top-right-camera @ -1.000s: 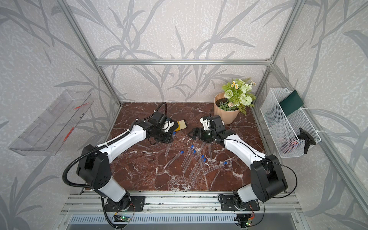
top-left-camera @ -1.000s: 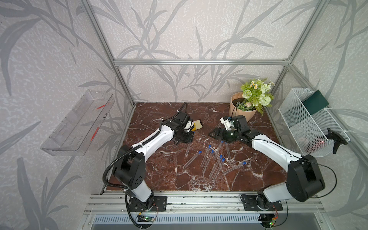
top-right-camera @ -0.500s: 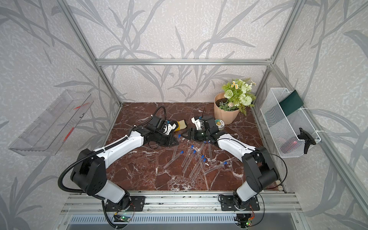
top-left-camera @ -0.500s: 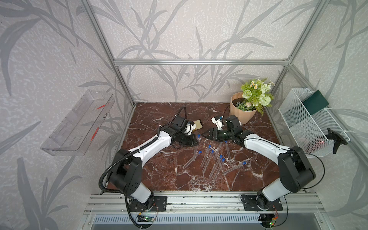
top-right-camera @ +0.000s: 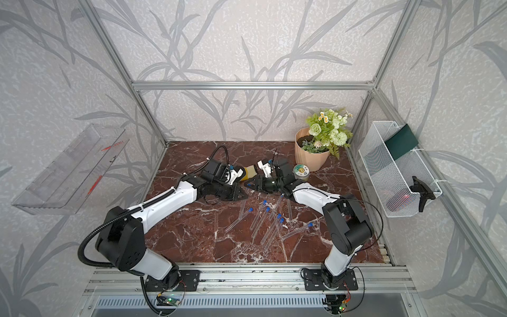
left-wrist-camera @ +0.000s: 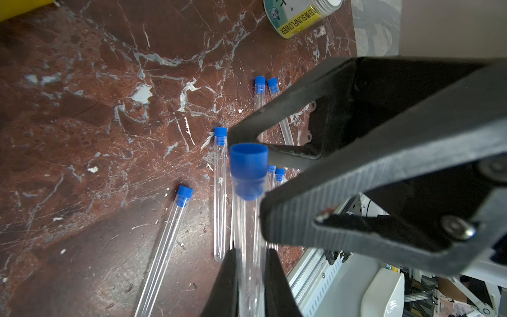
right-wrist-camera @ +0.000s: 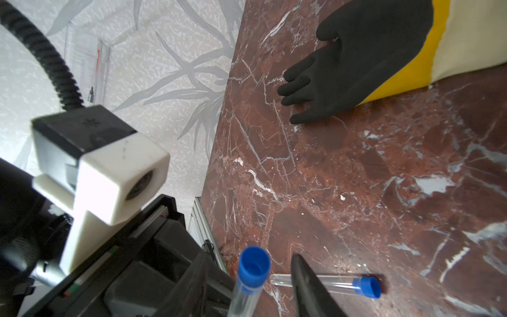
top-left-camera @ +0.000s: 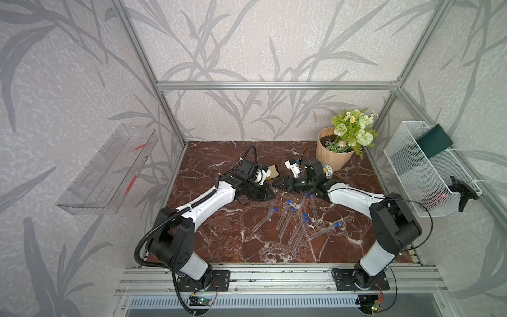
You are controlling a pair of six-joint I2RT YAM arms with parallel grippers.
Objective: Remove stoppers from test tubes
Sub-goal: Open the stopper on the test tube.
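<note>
**Stopper held out between the right jaws, tube axis running across the line between the arms**

Stopper (left-wrist-camera: pixel 248 164), bright blue, is seated in the mouth of a clear test tube (left-wrist-camera: pixel 247 233) that is carried clear of the marble table (top-left-camera: pixel 219 233), near its far middle, where the two arms meet. The tube's glass is clamped by the left gripper (left-wrist-camera: pixel 250 254), whose jaws are pressed tight against both sides of it a little below the capped end. The tube's long axis runs across the line between the arms, stopper end uppermost.

The right gripper (right-wrist-camera: pixel 249 259) is set around that end. Its jaws stand partly apart with the stopper between them, and in the right wrist view a gap is seen on either side, so nothing is judged to be gripped there yet. Whether one finger already grazes the cap cannot be told from the left wrist view.

The right arm is thus the nearer to the stopper, and the left serves as the anchor. The coming pull is judged to need a line along the tube's axis, away from the left gripper; a sideways tug could bend or snap the glass.

Other stoppered tubes (top-left-camera: pixel 286 216) lie flat nearer the front of the table, below and apart from the pair.
</note>
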